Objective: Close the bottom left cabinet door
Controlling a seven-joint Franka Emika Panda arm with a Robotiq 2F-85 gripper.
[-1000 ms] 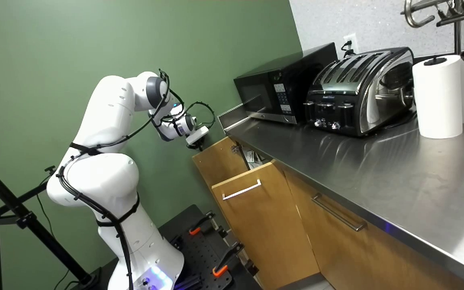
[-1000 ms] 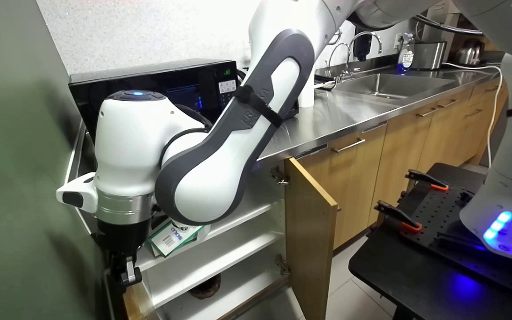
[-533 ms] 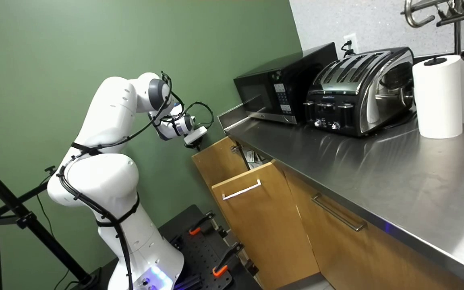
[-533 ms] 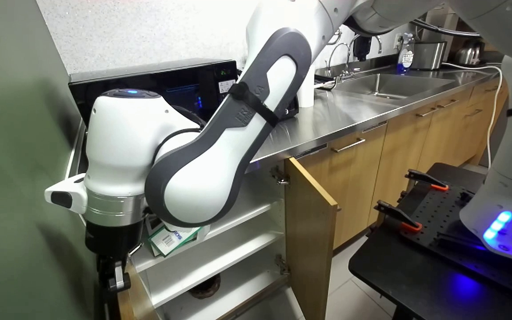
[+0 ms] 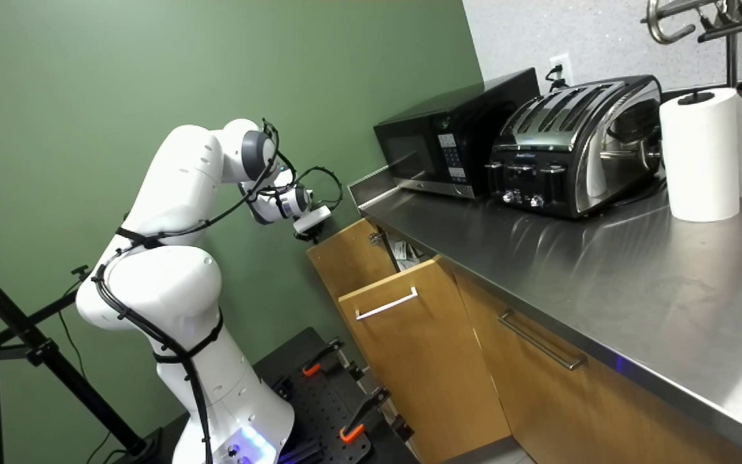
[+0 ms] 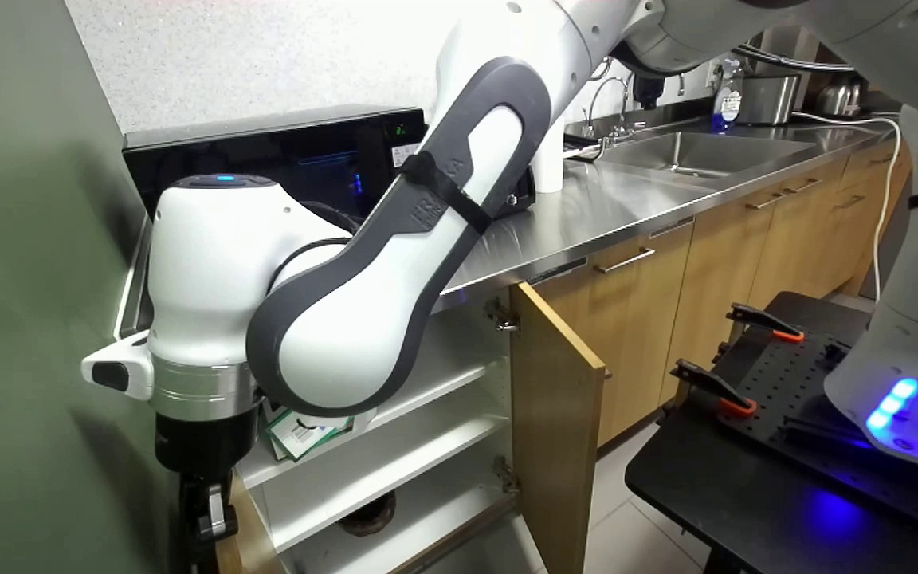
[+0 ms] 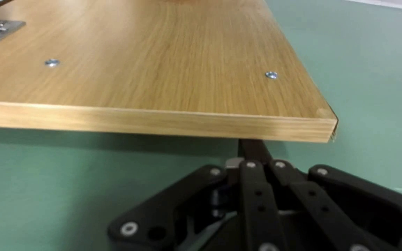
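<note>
Green wall point(image 7: 65, 174) flanked one gripper point(image 7: 255, 152), jaws together, tip between wall and outer face of open cabinet door point(image 7: 159, 76).

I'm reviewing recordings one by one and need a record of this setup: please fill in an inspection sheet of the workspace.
Surface: steel counter, shiny with reflections.
Job's things: bottom left cabinet door open, inner face showing in the wrist view.
Clutter: microwave, toaster and paper towel roll on the counter; green-and-white box on a cabinet shelf; neighbouring door also open.
Gripper: shut, tip partly hidden behind the task door's edge; contact cannot be told.
Cables: black cables strapped along the arm; white cable drooping near the counter's far end.
Surroundings: green wall beside the task door; sink farther along.
</note>
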